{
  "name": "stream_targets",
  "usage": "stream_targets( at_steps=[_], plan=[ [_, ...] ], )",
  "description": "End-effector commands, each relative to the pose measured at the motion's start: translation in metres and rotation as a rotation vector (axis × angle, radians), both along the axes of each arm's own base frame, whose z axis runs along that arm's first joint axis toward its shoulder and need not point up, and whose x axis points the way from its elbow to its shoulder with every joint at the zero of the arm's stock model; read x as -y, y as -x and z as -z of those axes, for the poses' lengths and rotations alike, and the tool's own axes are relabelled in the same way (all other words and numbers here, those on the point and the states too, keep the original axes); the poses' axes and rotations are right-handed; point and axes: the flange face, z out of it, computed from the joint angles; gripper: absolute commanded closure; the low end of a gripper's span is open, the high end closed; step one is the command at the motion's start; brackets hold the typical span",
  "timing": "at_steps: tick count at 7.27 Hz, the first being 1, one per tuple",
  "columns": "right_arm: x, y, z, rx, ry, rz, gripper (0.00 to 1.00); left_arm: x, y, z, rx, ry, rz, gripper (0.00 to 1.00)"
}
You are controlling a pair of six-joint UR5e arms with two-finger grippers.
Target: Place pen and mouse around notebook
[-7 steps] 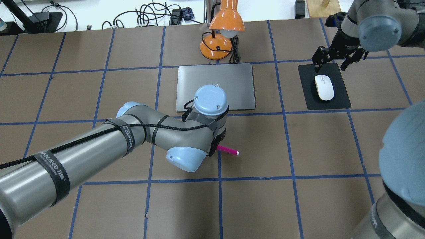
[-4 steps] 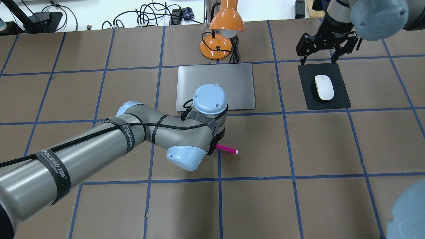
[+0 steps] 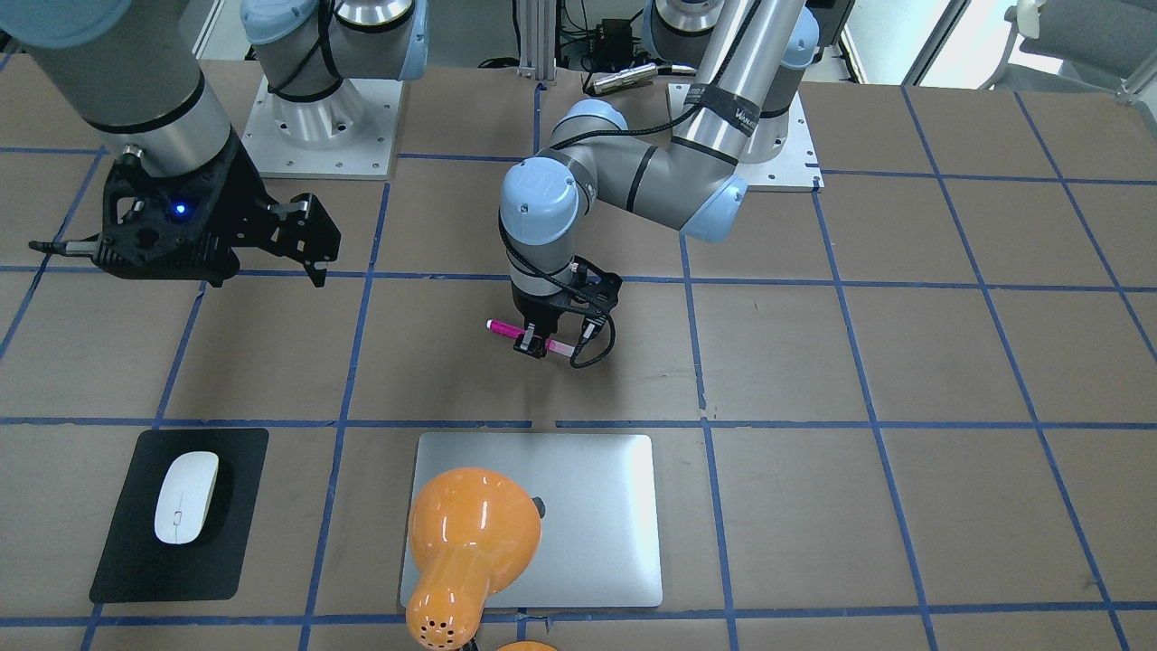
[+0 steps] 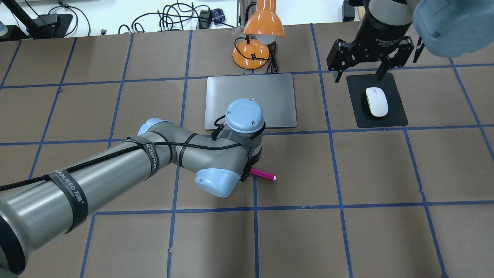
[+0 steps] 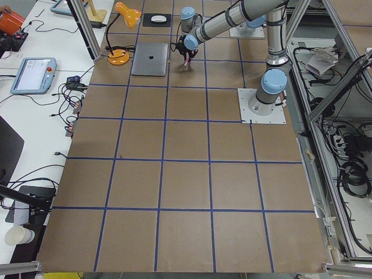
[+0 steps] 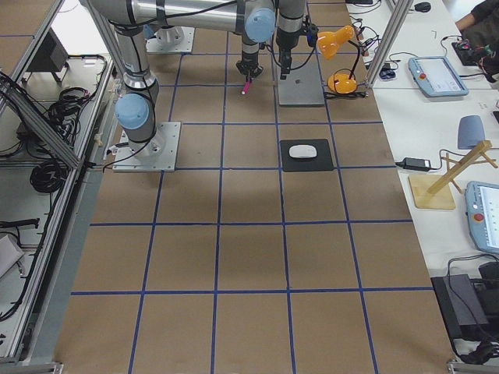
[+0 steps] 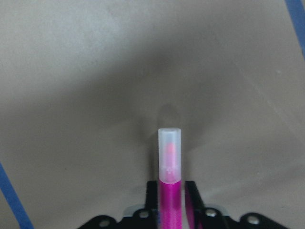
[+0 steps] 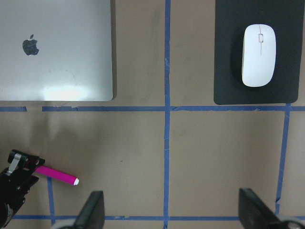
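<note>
Front view: left gripper (image 3: 545, 344) opening mid-barrel around the pink pen (image 3: 504, 328), laid flat beside the silver laptop (image 3: 587, 524).
Overhead: right gripper (image 4: 359, 75) spread wide, empty, hanging near the black mat (image 4: 395, 116). White mouse (image 4: 377, 101) lies there, right of the laptop.

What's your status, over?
Left gripper opening around pen, robot side of notebook. Right gripper open, empty, raised near mouse on black mat. Nothing between pen and notebook. Orange lamp at notebook's far edge.
</note>
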Motion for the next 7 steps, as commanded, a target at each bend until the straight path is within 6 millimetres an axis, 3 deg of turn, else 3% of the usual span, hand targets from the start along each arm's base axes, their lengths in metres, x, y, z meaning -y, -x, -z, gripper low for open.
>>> stream_targets(
  at_steps=[1,2,3,4,5,6,7],
  plan=[
    [-0.005,-0.001,0.007,0.002,-0.02,0.001,0.0,0.007,-0.008,-0.021,-0.014,0.016,0.166,0.15],
    [-0.005,-0.001,0.009,0.002,-0.019,0.001,0.0,0.012,-0.025,-0.046,-0.019,-0.027,0.39,0.22],
    [-0.004,0.0,0.009,-0.004,-0.016,0.001,0.0,0.016,-0.04,-0.086,-0.023,-0.102,0.505,0.22],
    [-0.005,0.0,0.01,-0.006,-0.02,0.001,0.0,0.031,-0.065,-0.143,-0.042,-0.157,0.6,0.22],
    [-0.005,0.0,0.011,-0.009,-0.027,0.004,0.0,0.043,-0.099,-0.203,-0.065,-0.183,0.723,0.22],
    [-0.008,0.0,0.006,-0.007,-0.018,0.021,0.0,0.049,-0.133,-0.249,-0.077,-0.145,0.899,0.22],
    [-0.007,-0.001,0.005,-0.008,-0.013,0.039,0.0,0.049,-0.166,-0.281,-0.069,-0.085,1.038,0.22]
  ],
)
